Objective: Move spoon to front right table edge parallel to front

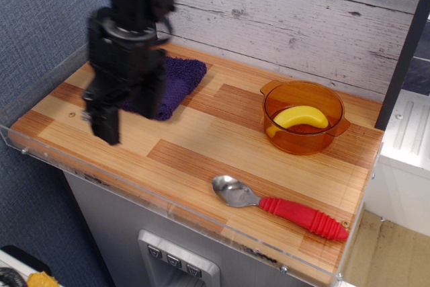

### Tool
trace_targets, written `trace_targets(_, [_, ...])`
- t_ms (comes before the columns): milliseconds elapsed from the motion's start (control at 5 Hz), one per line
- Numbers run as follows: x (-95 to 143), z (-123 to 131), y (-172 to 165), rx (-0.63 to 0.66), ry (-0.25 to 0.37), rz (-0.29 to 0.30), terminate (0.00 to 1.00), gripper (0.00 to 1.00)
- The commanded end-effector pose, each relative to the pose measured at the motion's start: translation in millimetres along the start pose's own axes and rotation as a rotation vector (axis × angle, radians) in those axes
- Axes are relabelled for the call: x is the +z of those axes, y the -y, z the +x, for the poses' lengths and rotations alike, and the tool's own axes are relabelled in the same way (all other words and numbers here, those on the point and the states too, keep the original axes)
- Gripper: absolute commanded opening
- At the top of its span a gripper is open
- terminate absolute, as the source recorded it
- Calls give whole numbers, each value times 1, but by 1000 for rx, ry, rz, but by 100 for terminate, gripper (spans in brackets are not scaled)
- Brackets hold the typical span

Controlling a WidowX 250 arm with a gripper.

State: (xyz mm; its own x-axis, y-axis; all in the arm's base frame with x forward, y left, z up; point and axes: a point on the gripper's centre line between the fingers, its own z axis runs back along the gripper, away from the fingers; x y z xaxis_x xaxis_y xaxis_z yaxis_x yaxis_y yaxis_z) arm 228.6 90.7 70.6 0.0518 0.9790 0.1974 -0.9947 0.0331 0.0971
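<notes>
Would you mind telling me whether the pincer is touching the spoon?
Apart: the only view shows the pincer at the table's left, the spoon lying alone at front right.

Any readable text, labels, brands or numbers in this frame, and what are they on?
None can be read.
The spoon, table, purple cloth, orange bowl and banana carry no print.
The grey panel's buttons are too small to show any markings.

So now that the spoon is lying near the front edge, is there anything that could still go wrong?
Possibly two things. The spoon lies close to the front rim of the table, its red handle end near the right corner, so a nudge might push it against the acrylic rim. Also the tool hangs low over the left side, partly in front of the purple cloth, and could snag it if it drops.
</notes>
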Motion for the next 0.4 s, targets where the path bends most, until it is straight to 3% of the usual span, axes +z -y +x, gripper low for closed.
trace_targets(0, [7, 38, 11, -79, 57, -108, 0, 100])
trace_targets(200, [7, 38, 11, -79, 57, -108, 100, 100])
